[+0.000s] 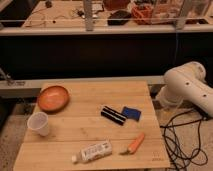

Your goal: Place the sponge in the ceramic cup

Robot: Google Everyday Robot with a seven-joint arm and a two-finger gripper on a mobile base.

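Observation:
A small blue sponge (131, 113) lies flat on the wooden table (75, 137), right of centre. A black bar-shaped object with white stripes (113, 115) rests against the sponge's left side. The white cup (39, 123) stands upright near the table's left edge, far from the sponge. Of the robot I see only a white arm segment (190, 89) beyond the table's right edge. The gripper is out of view, and nothing holds the sponge.
An orange bowl (53, 98) sits at the table's back left, just behind the cup. A white tube (92, 151) and a carrot (134, 144) lie near the front edge. Black cables (182, 137) trail on the floor at right. A dark counter runs behind the table.

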